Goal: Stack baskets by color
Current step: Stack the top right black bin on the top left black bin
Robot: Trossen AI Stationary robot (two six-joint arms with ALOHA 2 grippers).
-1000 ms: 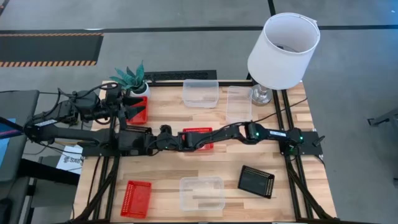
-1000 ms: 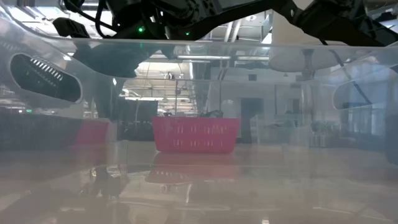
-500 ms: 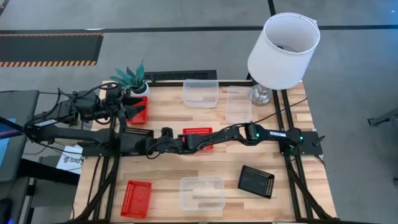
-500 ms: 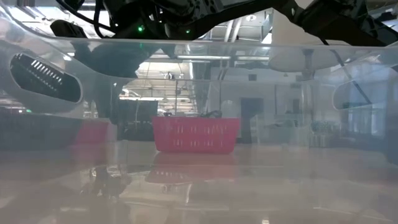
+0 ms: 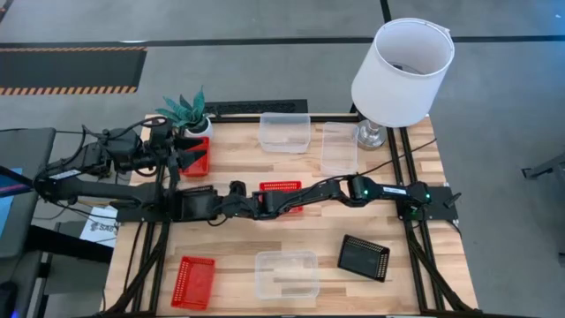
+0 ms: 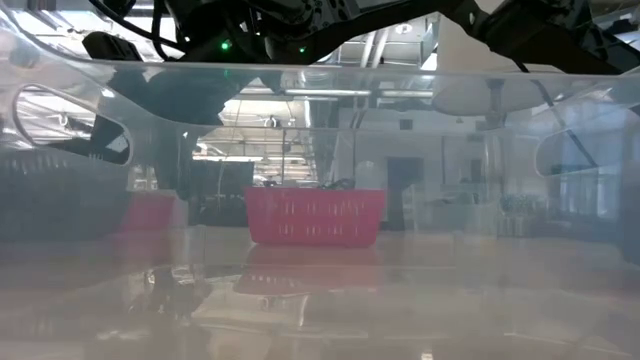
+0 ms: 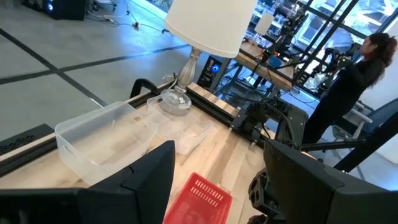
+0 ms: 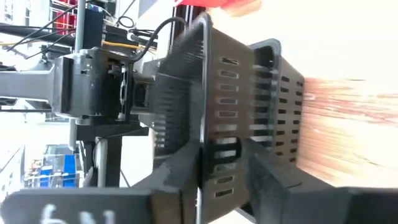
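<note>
My right gripper [image 5: 219,203] [image 8: 221,155] reaches across the table's middle to a black mesh basket [image 5: 194,205] [image 8: 180,93] at the left; it is open, one finger on each side of the basket's near wall. That basket sits inside a second black basket [image 8: 283,93] standing on the wood. A third black basket [image 5: 364,257] lies near right. Red baskets lie far left [image 5: 196,157], in the middle under my right arm [image 5: 281,190] and near left [image 5: 194,281]. Clear baskets: [image 5: 284,132], [image 5: 338,146], [image 5: 285,274]. My left gripper [image 5: 181,155] [image 7: 217,180] hangs open above the far-left red basket. My right gripper has one finger [image 8: 180,174] outside and one [image 8: 267,177] inside the top black basket's wall [image 8: 202,146], coming level from the table's right. A gap shows beside the inner finger; whether the outer finger touches the wall I cannot tell. The basket rests in the lower one.
A white lamp [image 5: 402,71] stands at the far right corner and a small potted plant [image 5: 187,112] at the far left. The low camera looks through the near clear basket [image 6: 320,120]. Bare wood lies between the near baskets and my right arm.
The black basket at my right gripper, held raised a second ago, has sunk and now lies low and level at the table's left. My right arm has stayed in place.
</note>
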